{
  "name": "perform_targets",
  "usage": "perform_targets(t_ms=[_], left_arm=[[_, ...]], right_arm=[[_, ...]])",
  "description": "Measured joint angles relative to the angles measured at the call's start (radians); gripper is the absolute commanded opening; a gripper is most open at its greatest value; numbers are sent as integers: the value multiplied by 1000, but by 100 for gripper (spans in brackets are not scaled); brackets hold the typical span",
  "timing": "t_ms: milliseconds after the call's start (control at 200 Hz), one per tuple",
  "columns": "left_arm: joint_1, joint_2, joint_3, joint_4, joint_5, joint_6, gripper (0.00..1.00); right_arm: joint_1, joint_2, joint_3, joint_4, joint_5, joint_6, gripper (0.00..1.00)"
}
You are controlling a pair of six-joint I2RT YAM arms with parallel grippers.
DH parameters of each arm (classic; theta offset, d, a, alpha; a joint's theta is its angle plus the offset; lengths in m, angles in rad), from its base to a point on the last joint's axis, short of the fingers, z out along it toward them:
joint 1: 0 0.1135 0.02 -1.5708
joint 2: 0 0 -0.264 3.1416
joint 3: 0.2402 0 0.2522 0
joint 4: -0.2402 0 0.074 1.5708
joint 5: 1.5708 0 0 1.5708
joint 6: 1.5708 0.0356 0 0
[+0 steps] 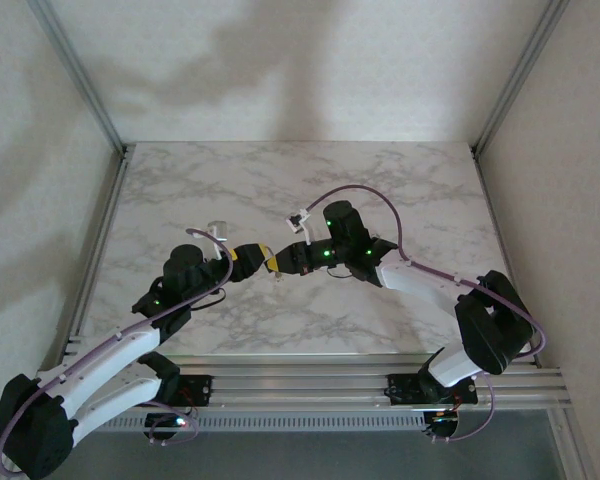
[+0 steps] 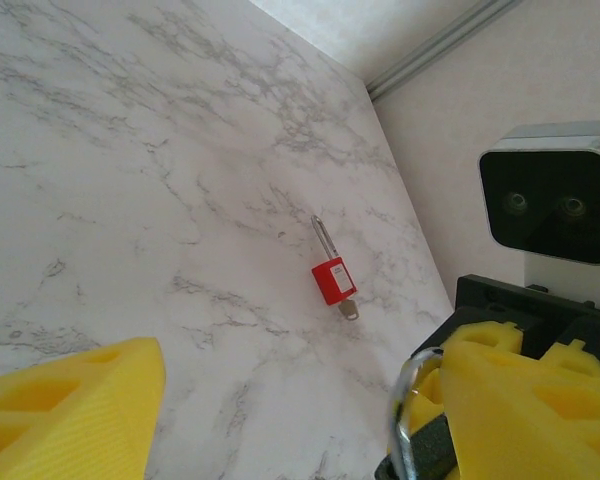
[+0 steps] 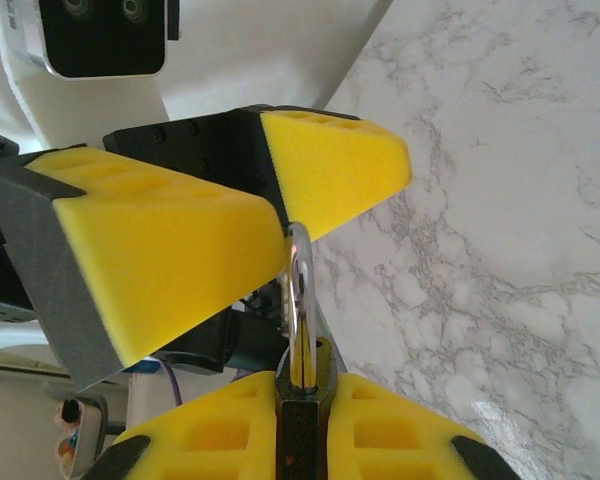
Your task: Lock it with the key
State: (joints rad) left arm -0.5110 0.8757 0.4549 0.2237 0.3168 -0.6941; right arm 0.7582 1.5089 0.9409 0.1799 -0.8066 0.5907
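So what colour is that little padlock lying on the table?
The padlock is red, with a silver shackle; clearest in the left wrist view.

At mid-frame of the top view the left claw [image 1: 245, 256] sits just left of the right claw [image 1: 280, 262], both over the surface [image 1: 280, 180]; in the right wrist view the padlock [image 3: 299, 432] sits bottom centre between the right claw's fingers, its shackle [image 3: 298, 290] rising to the left claw's fingers [image 3: 180, 270] above; in the left wrist view a second padlock [image 2: 332, 278] lies on the surface at centre frame, the key [image 2: 348, 308] at its lower end, well apart from both claws.
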Motion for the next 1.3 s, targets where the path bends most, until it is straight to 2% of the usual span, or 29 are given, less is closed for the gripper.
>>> perform_targets(t_ms=[405, 666, 1031, 1296], left_arm=[[0, -19, -7, 49, 7, -33, 71], [-1, -39, -85, 167, 77, -89, 72], [-1, -88, -106, 274, 137, -138, 66], [-1, -90, -117, 273, 144, -138, 73]], right_arm=[[0, 1, 0, 29, -33, 12, 0], [0, 17, -1, 79, -70, 45, 0], [2, 39, -1, 110, -89, 61, 0], [6, 39, -1, 116, -105, 61, 0]])
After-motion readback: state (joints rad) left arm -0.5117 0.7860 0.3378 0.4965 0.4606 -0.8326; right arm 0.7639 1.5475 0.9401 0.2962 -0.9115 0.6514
